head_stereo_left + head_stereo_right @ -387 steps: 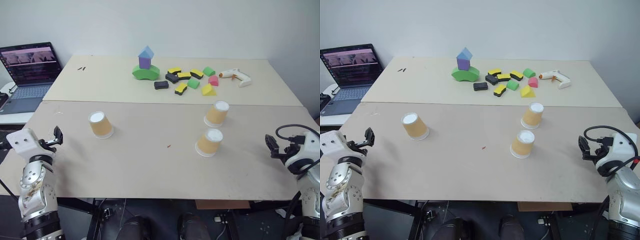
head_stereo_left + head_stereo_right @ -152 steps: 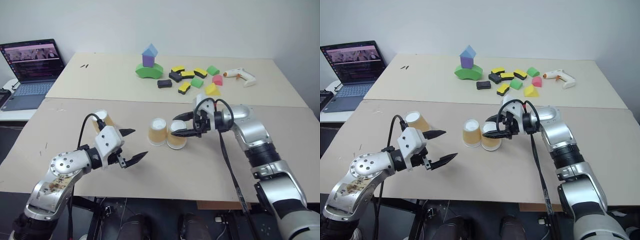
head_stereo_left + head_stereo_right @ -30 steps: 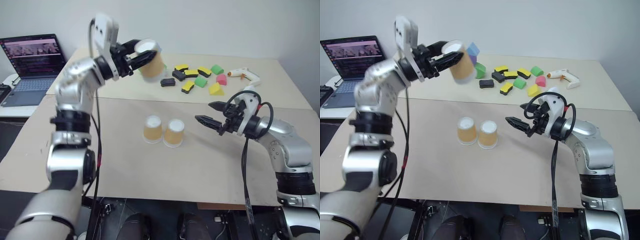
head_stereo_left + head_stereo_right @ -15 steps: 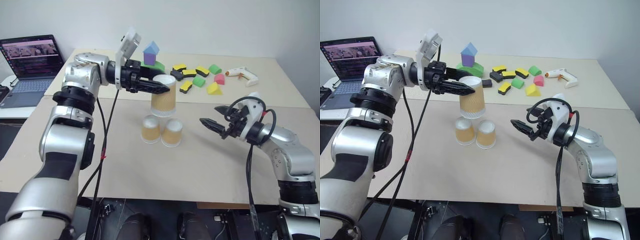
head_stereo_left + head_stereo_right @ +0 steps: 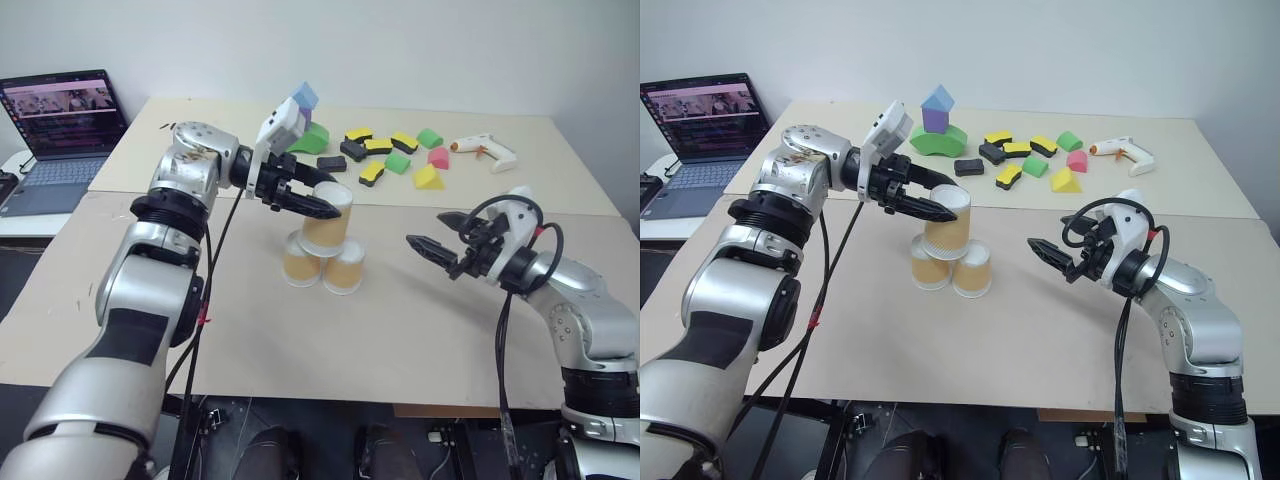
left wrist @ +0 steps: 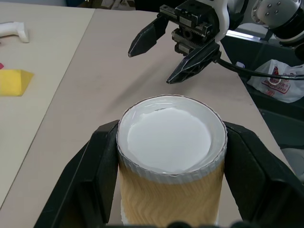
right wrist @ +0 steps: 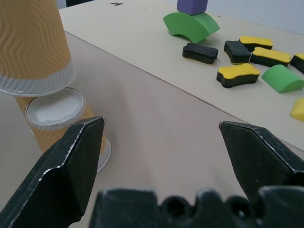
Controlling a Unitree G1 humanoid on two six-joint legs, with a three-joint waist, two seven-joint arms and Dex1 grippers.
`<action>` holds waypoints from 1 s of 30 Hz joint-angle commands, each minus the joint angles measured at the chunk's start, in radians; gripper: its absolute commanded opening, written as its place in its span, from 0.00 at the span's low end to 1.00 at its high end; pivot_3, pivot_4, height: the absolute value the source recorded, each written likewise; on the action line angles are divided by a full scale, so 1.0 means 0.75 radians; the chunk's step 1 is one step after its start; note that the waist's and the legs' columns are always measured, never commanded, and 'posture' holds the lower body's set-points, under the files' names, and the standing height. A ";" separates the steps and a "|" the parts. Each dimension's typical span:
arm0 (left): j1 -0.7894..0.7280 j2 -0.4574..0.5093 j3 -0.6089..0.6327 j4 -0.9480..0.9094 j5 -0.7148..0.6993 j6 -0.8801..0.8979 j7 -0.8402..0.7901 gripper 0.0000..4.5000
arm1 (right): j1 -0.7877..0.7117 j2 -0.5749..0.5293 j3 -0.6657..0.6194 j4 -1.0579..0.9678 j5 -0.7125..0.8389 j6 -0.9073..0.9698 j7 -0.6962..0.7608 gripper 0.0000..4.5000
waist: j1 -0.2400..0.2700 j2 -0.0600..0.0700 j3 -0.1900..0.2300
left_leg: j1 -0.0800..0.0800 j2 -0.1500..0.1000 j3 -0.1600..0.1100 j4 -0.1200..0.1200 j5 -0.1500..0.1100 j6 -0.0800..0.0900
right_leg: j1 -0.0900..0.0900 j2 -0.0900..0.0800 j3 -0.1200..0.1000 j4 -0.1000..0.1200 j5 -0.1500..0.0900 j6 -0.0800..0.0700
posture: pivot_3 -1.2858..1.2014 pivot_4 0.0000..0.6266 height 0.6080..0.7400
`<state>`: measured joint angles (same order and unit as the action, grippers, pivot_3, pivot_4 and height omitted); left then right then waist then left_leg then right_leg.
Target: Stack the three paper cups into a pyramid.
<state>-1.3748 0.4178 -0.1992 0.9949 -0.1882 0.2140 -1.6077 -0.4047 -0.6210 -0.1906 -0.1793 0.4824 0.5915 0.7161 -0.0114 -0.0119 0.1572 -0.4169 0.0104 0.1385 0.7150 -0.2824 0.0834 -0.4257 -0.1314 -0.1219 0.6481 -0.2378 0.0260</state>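
Note:
Two tan paper cups (image 5: 299,268) (image 5: 343,272) stand upside down side by side, touching, near the middle of the front table. The third paper cup (image 6: 169,137), also white base up, sits right over the gap between them. My left gripper (image 5: 335,207) is shut on its sides. Its rim (image 7: 35,84) is level with the lower cups' bases; I cannot tell whether it rests on them. To the right of the cups my right gripper (image 5: 426,235) hangs open and empty, pointing toward them with a clear gap between.
On the back table are a green-purple-blue block tower (image 5: 933,130), several loose foam blocks (image 5: 395,160) and a white glue gun (image 5: 482,150). A laptop (image 5: 65,120) stands open at the far left. Bare tabletop lies in front of the cups.
My left gripper has lifted the cup from the left of the front table and brought it over the two standing cups. The right gripper has moved in from the right edge of the table.

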 commanded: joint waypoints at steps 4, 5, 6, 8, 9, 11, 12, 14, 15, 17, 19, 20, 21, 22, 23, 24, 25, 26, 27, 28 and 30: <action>-0.006 -0.013 0.033 -0.005 0.039 -0.047 0.018 0.68 | -0.005 -0.029 -0.043 -0.052 0.023 -0.010 -0.003 1.00 | 0.002 0.000 0.000 | 0.000 0.000 0.000 0.000 0.000 0.000 | 0.000 0.000 0.000 0.000 0.000 0.000 | 0.52 0.24 0.73; -0.006 -0.015 0.036 -0.004 0.044 -0.048 0.019 0.68 | -0.005 -0.030 -0.042 -0.052 0.023 -0.010 -0.003 1.00 | 0.001 0.000 0.000 | 0.000 0.000 0.000 0.000 0.000 0.000 | 0.000 0.000 0.000 0.000 0.000 0.000 | 0.52 0.24 0.73; -0.006 -0.017 0.042 -0.005 0.045 -0.051 0.018 0.75 | -0.005 -0.029 -0.039 -0.050 0.021 -0.012 -0.003 1.00 | 0.000 0.000 0.000 | 0.000 0.000 0.000 0.000 0.000 0.000 | 0.000 0.000 0.000 0.000 0.000 0.000 | 0.52 0.24 0.73; -0.007 -0.021 0.052 -0.005 0.047 -0.059 0.026 0.87 | -0.005 -0.027 -0.036 -0.047 0.020 -0.014 -0.003 1.00 | 0.000 0.000 0.000 | 0.000 0.000 0.000 0.000 0.000 0.000 | 0.000 0.000 0.000 0.000 0.000 0.000 | 0.52 0.24 0.73; -0.009 -0.023 0.058 -0.002 0.048 -0.061 0.032 0.96 | -0.006 -0.026 -0.034 -0.046 0.020 -0.014 -0.002 1.00 | 0.000 0.000 0.000 | 0.000 0.000 0.000 0.001 0.000 0.000 | 0.000 0.000 0.000 0.000 0.000 0.000 | 0.52 0.24 0.73; -0.016 -0.026 0.068 0.004 0.051 -0.063 0.039 0.98 | -0.009 -0.025 -0.032 -0.041 0.021 -0.014 0.001 1.00 | 0.000 0.000 0.000 | 0.000 0.000 0.000 0.001 0.000 0.000 | 0.000 0.000 0.000 0.000 0.000 0.000 | 0.52 0.24 0.73; -0.020 -0.027 0.073 0.009 0.052 -0.063 0.047 0.98 | -0.009 -0.024 -0.030 -0.038 0.021 -0.014 0.002 1.00 | 0.000 0.000 0.000 | 0.000 0.000 0.000 0.001 0.000 0.000 | 0.000 0.000 0.000 0.000 0.000 0.000 | 0.52 0.24 0.73; -0.031 -0.027 0.086 0.018 0.052 -0.060 0.059 0.98 | -0.011 -0.024 -0.026 -0.032 0.020 -0.014 0.006 1.00 | 0.000 0.000 0.000 | 0.000 0.000 0.000 0.001 0.000 0.000 | 0.000 0.000 0.000 0.000 0.000 0.000 | 0.52 0.24 0.73; -0.037 -0.026 0.092 0.022 0.053 -0.061 0.067 0.98 | -0.011 -0.024 -0.024 -0.030 0.019 -0.014 0.007 1.00 | 0.000 0.000 0.000 | 0.000 0.000 0.000 0.001 0.000 0.000 | 0.000 0.000 0.000 0.001 0.000 0.000 | 0.52 0.24 0.73; -0.053 -0.021 0.108 0.024 0.050 -0.059 0.074 0.98 | -0.013 -0.023 -0.021 -0.025 0.017 -0.017 0.010 1.00 | 0.000 0.000 0.000 | 0.000 0.000 0.000 0.001 0.000 0.000 | 0.000 0.000 0.000 0.001 0.000 0.000 | 0.52 0.24 0.73; -0.074 -0.017 0.133 0.019 0.036 -0.040 0.083 0.98 | -0.014 -0.023 -0.018 -0.015 0.015 -0.021 0.015 1.00 | 0.000 0.000 0.000 | 0.000 0.000 0.000 0.001 0.000 0.000 | 0.000 0.000 0.000 0.001 0.000 0.000 | 0.52 0.24 0.73; -0.086 -0.014 0.152 0.004 0.019 -0.016 0.083 0.98 | -0.015 -0.023 -0.017 -0.011 0.015 -0.023 0.019 1.00 | 0.000 0.000 0.000 | 0.000 0.000 0.000 0.001 0.000 0.000 | 0.000 0.000 0.000 0.001 0.000 0.000 | 0.52 0.24 0.73; -0.098 -0.010 0.176 -0.019 -0.006 0.015 0.080 0.98 | -0.016 -0.022 -0.016 -0.007 0.015 -0.024 0.022 1.00 | 0.000 0.000 0.000 | 0.000 0.000 0.000 0.001 0.000 0.000 | 0.000 0.000 0.000 0.001 0.000 0.000 | 0.52 0.24 0.73; -0.110 0.001 0.213 -0.072 -0.049 0.076 0.075 0.98 | -0.017 -0.021 -0.013 -0.003 0.014 -0.026 0.024 1.00 | 0.000 0.000 0.000 | 0.000 0.000 0.000 0.001 0.000 0.000 | 0.000 0.000 0.000 0.001 0.000 0.000 | 0.52 0.24 0.73; -0.114 0.015 0.247 -0.132 -0.091 0.140 0.071 0.98 | -0.017 -0.020 -0.013 0.000 0.013 -0.027 0.026 1.00 | -0.001 0.000 0.000 | 0.000 0.000 0.000 0.001 0.000 0.000 | 0.000 0.000 0.000 0.001 0.000 0.000 | 0.52 0.24 0.73; -0.112 0.025 0.269 -0.180 -0.118 0.188 0.071 0.98 | -0.017 -0.021 -0.013 0.000 0.012 -0.027 0.027 1.00 | -0.003 0.000 0.000 | 0.000 0.000 0.000 0.001 0.000 0.000 | 0.000 0.000 0.000 0.001 0.000 0.000 | 0.52 0.24 0.73; -0.102 0.037 0.289 -0.247 -0.152 0.254 0.073 0.98 | -0.014 -0.021 -0.016 -0.003 0.016 -0.025 0.028 1.00 | -0.004 0.000 0.000 | 0.000 0.000 0.000 0.001 0.000 0.000 | 0.000 0.000 0.000 0.001 0.000 0.000 | 0.52 0.24 0.73; -0.067 0.063 0.323 -0.367 -0.205 0.352 0.096 0.98 | -0.013 -0.022 -0.018 -0.003 0.018 -0.024 0.030 1.00 | -0.004 0.000 0.000 | 0.000 0.000 0.000 0.000 0.000 0.000 | 0.000 0.000 0.000 0.000 0.000 0.000 | 0.52 0.24 0.73; -0.031 0.086 0.359 -0.479 -0.256 0.443 0.132 0.98 | -0.012 -0.023 -0.020 -0.001 0.019 -0.023 0.032 1.00 | -0.005 0.000 0.000 | 0.000 0.000 -0.001 0.000 0.000 0.000 | 0.000 0.000 0.000 0.001 0.000 0.000 | 0.52 0.24 0.73; 0.003 0.102 0.393 -0.575 -0.300 0.518 0.177 0.98 | -0.009 -0.025 -0.020 -0.001 0.018 -0.023 0.034 1.00 | -0.008 0.000 0.000 | 0.000 0.001 -0.001 0.000 0.000 0.000 | 0.000 0.000 0.000 0.001 0.000 0.000 | 0.52 0.24 0.73; 0.057 0.109 0.488 -0.709 -0.366 0.644 0.353 0.98 | -0.006 -0.027 -0.022 0.000 0.017 -0.024 0.037 1.00 | -0.010 0.000 0.000 | 0.001 0.001 -0.001 0.000 0.000 0.000 | 0.000 0.000 0.002 0.001 0.000 0.000 | 0.52 0.24 0.73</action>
<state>-1.3486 0.4877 0.1016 0.5531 -0.4058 0.6153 -1.4418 -0.4050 -0.6252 -0.1823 -0.1592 0.4849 0.5915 0.7396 -0.0190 -0.0117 0.1572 -0.4156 0.0116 0.1371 0.7155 -0.2825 0.0835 -0.4249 -0.1314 -0.1202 0.6493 -0.2378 0.0259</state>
